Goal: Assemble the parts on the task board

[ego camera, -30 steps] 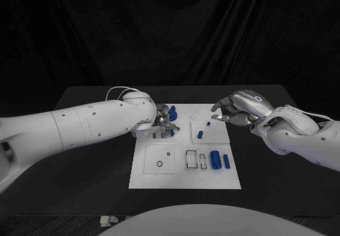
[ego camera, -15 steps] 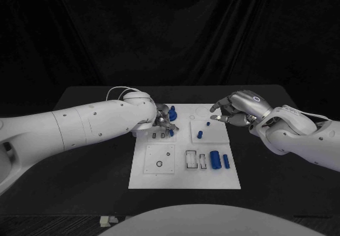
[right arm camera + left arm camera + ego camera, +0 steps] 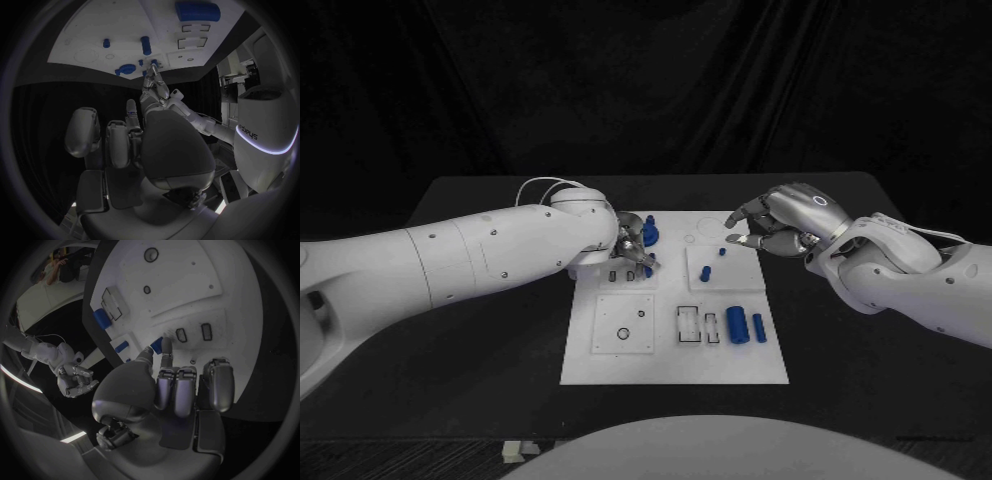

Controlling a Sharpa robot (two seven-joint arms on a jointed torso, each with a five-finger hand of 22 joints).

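White task board [image 3: 675, 350], rectangular, flat at centre of black table [image 3: 488, 330]. Raised square panel with a small ring hole on near left; black-outlined rectangular slots just right of it. Two blue cylinders [image 3: 747, 326] lying side by side at near right, the left one thicker. Small blue peg [image 3: 707, 272] upright on the far right panel; another small blue piece [image 3: 724, 251] just beyond it. Blue part [image 3: 651, 226] at far left edge of board.

Left hand [image 3: 632, 246] over far left of board, fingers bent down near two small dark slots [image 3: 629, 274]; a blue piece [image 3: 648, 270] at the fingertips, grip impossible to confirm. Right hand [image 3: 773, 226] above far right edge of board, fingers curled, tips close together; contents cannot be told.

Left wrist view: fingertips [image 3: 166, 352] next to a blue piece [image 3: 157, 345] beside the two slots [image 3: 194, 333], a closeness not readable from the head view; right hand [image 3: 75, 381] also seen, well apart. Right wrist view: right hand's fingers [image 3: 119, 142] curled, off the board [image 3: 125, 30].

Against the frame a second earlier: right hand still; left hand and board parts unchanged.
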